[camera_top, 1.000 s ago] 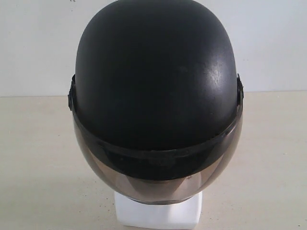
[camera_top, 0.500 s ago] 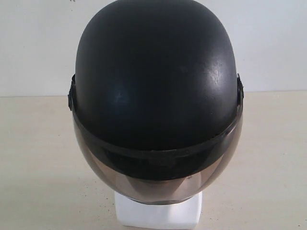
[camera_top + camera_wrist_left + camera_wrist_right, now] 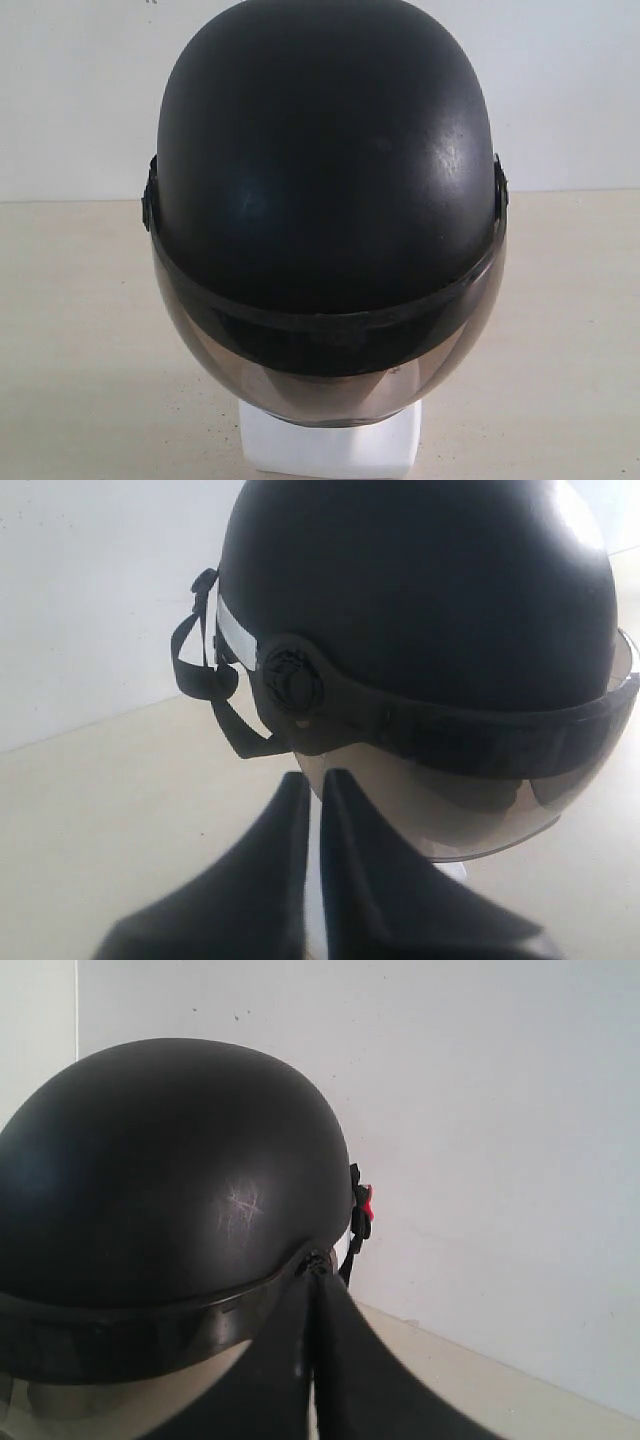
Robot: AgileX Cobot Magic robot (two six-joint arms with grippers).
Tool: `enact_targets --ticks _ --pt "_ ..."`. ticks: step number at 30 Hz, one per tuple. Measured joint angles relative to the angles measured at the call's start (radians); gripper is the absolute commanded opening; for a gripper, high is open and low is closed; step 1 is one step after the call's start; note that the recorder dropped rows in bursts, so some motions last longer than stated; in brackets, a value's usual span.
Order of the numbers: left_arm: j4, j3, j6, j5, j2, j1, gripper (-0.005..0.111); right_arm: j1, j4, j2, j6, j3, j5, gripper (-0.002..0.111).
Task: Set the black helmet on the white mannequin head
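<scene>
The black helmet [image 3: 325, 170] sits over the white mannequin head, whose square base [image 3: 330, 448] shows below the smoky visor [image 3: 330, 385]; the face is hidden behind the visor. In the left wrist view the helmet [image 3: 420, 600] fills the upper right, and my left gripper [image 3: 315, 777] is shut just below the visor's round pivot [image 3: 290, 685], holding nothing. My right gripper [image 3: 315, 1265] is shut too, its tips close beside the visor hinge on the helmet's [image 3: 170, 1170] other side. Neither gripper shows in the exterior view.
The mannequin stands on a beige tabletop [image 3: 80, 350] before a white wall [image 3: 570, 90]. Black chin straps [image 3: 205, 670] hang off the helmet's rear, with a red buckle part [image 3: 366, 1205] on the far side.
</scene>
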Motion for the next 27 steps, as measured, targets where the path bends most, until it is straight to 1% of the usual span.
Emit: enact_targets --ticks 2,4,5,7,8,9,11,12,14,17,27 --pt "0.000 0.000 0.000 0.000 0.000 0.000 0.004 -0.005 0.000 -0.013 0.000 0.000 0.000 0.000" --pt "0.000 0.000 0.000 -0.002 0.000 0.000 0.004 -0.056 0.010 -0.043 0.015 0.002 0.005 0.000" --pt "0.000 0.000 0.000 -0.002 0.000 0.000 0.004 -0.104 0.018 -0.058 0.030 0.009 0.007 0.000" --pt "0.000 0.000 0.000 -0.002 0.000 0.000 0.004 -0.255 0.024 -0.091 0.061 0.057 0.005 0.000" --pt "0.000 0.000 0.000 -0.002 0.000 0.000 0.004 -0.301 0.025 -0.099 0.069 0.079 0.005 0.000" --pt "0.000 0.000 0.000 -0.002 0.000 0.000 0.004 -0.382 0.025 -0.116 0.091 0.129 0.005 0.000" --pt "0.000 0.000 0.000 -0.002 0.000 0.000 0.004 -0.479 0.028 -0.150 0.133 0.202 0.007 0.000" --pt "0.000 0.000 0.000 -0.002 0.000 0.000 0.004 -0.499 0.030 -0.167 0.146 0.230 0.007 0.000" --pt "0.000 0.000 0.000 -0.002 0.000 0.000 0.004 -0.513 0.030 -0.209 0.158 0.296 0.005 0.000" --pt "0.000 0.000 0.000 -0.003 -0.002 0.000 0.004 -0.514 0.037 -0.216 0.174 0.384 -0.014 0.000" --pt "0.000 0.000 0.000 -0.004 -0.002 0.000 0.004 -0.516 0.022 -0.216 0.165 0.390 0.068 0.000"
